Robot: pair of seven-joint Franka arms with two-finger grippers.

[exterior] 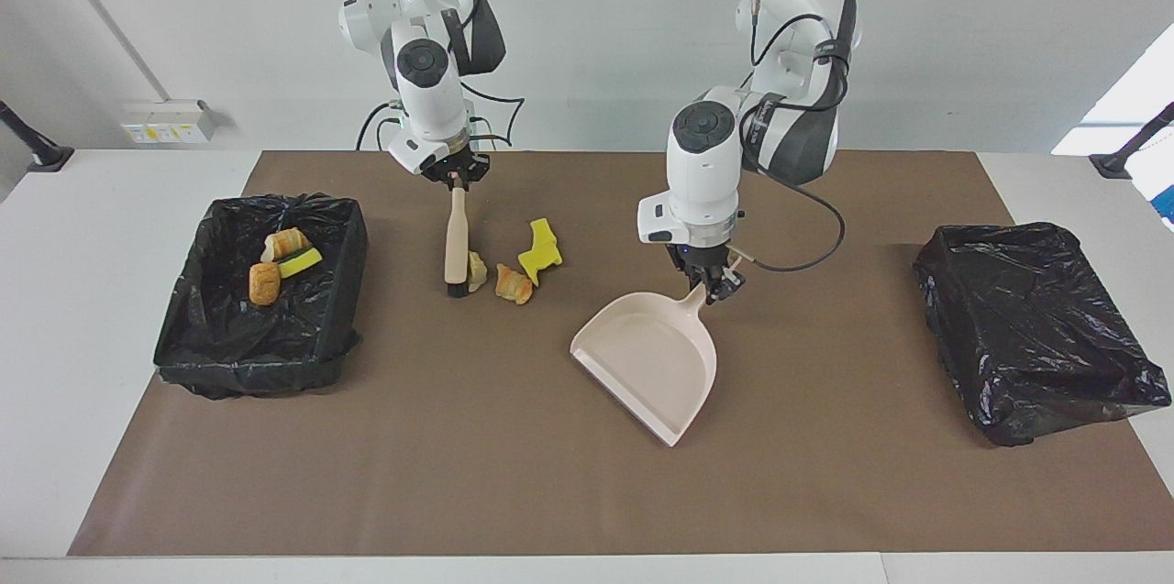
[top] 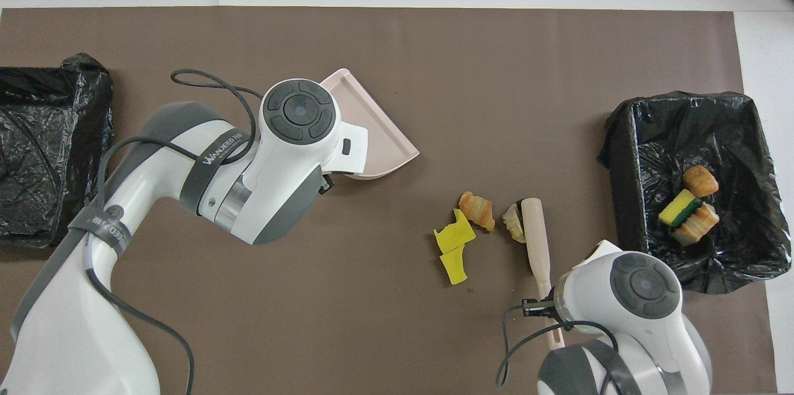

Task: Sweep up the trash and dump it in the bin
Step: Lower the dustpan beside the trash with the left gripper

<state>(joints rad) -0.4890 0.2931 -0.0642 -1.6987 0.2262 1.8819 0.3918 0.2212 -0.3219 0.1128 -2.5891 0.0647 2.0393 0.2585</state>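
My right gripper (exterior: pixel 451 176) is shut on the beige hand brush (exterior: pixel 454 240), which stands bristles down on the mat against a tan lump (exterior: pixel 477 272). Beside it lie a brown bread lump (exterior: pixel 514 283) and yellow sponge pieces (exterior: pixel 541 252); this trash also shows in the overhead view (top: pixel 476 210). My left gripper (exterior: pixel 708 286) is shut on the handle of the beige dustpan (exterior: pixel 647 359), farther from the robots than the loose trash. Three scraps, one a green-topped sponge (exterior: pixel 301 262), lie in the black-lined bin (exterior: pixel 193 291) at the right arm's end.
A second black-lined bin (exterior: pixel 1027 327) sits at the left arm's end of the brown mat (exterior: pixel 459 474). In the overhead view the left arm covers the dustpan's (top: pixel 378 134) handle and the left gripper.
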